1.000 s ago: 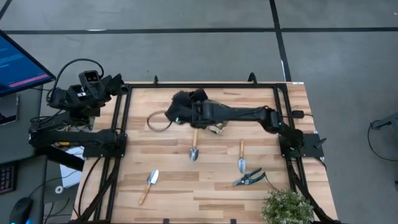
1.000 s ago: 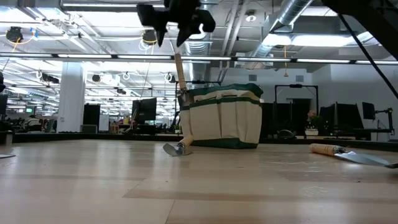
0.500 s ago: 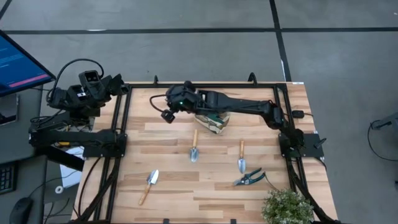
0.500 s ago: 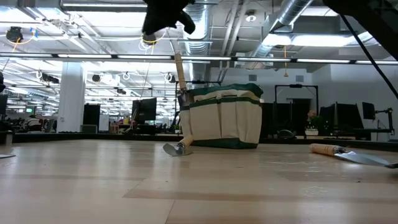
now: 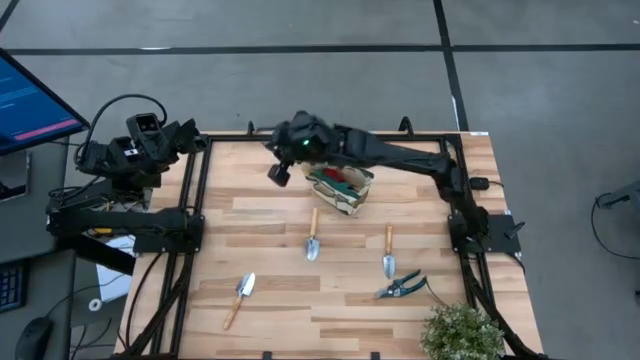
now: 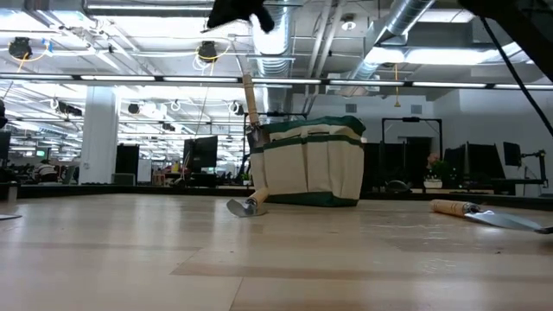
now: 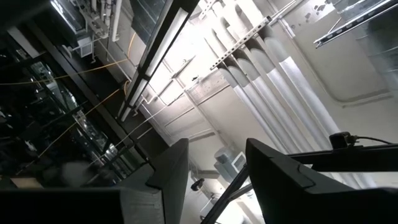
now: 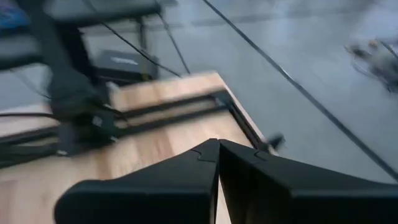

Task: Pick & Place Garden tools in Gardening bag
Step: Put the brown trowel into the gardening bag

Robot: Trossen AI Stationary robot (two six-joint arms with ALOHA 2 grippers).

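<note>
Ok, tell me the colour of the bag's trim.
Teal-green, on a beige canvas bag. The low view shows it best.

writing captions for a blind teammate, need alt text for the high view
Overhead view of a wooden table: the right arm reaches across to the far edge, its gripper shut and empty just left of the bag. Three trowels, shears and a plant lie nearer the front. The left arm is parked off the table's left side.
</note>
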